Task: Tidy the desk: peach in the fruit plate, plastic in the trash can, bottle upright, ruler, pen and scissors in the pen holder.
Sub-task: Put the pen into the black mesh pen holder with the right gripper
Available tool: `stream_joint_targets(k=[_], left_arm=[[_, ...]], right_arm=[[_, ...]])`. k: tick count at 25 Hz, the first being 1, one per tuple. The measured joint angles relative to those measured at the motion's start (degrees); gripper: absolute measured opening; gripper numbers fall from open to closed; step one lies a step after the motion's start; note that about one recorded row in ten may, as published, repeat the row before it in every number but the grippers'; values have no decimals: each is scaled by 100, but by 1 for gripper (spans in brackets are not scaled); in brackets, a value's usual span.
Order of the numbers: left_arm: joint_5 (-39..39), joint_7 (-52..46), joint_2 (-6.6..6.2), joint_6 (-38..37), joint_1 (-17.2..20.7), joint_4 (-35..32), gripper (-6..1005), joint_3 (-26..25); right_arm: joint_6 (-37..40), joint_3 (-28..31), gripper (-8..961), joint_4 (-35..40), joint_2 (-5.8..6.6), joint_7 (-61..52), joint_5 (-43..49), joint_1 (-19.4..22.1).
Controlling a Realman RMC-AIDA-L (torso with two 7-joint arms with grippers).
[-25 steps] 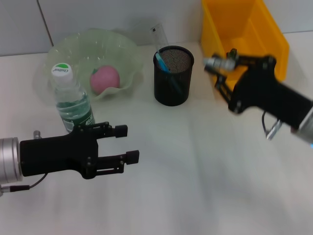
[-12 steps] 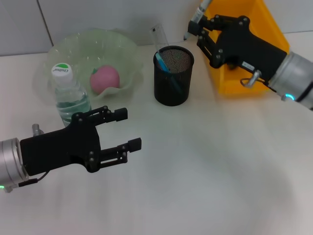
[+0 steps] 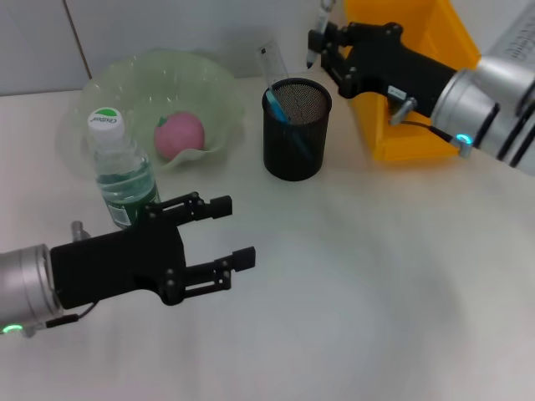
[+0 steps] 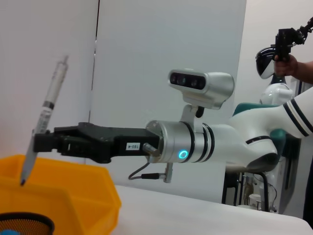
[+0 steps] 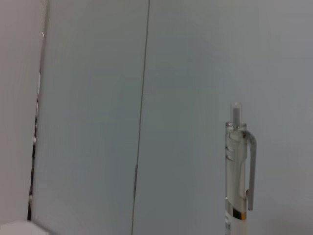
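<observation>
- Pen [image 3: 315, 43]: held nearly upright, tip down, in the right tool [image 3: 322, 46], whose fingers are clamped on its barrel; it hangs above and just behind the far rim of the pen holder [image 3: 296, 129], not yet inside. The left wrist view shows the same pen [image 4: 43, 120] with its tip over the yellow bin edge; the right wrist view shows only its clip end [image 5: 239, 166].
- Left tool [image 3: 227, 232]: fingers spread and gripping nothing, well above the bench [image 3: 359, 284] near the bottle [image 3: 119, 171].
- Pen holder: black mesh cup already carrying a blue-handled item [image 3: 279, 113] and a clear ruler [image 3: 272, 60] leaning out of its back; whether the blue item is the scissors cannot be told.
- Fruit plate [image 3: 152, 104]: pale green, wavy-rimmed, with the peach [image 3: 179, 135] resting in it; judged done.
- Bottle: standing upright, cap on, just in front of the plate; judged done.
- Yellow bin [image 3: 415, 75]: presumably the trash can, beside the holder; its contents are hidden by the right arm.
- Remaining, as judged: lowering the pen into the holder.
</observation>
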State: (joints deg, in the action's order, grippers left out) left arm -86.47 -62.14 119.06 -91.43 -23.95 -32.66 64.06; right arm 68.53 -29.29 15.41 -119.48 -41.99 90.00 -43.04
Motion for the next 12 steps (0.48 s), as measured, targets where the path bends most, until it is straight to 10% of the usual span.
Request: stream_joint_targets(k=[12], left_arm=[[10,30,-7,68,-69,214,725,49]], right_arm=[[-797,-618,135,-4,-6,-565,-27,-155]])
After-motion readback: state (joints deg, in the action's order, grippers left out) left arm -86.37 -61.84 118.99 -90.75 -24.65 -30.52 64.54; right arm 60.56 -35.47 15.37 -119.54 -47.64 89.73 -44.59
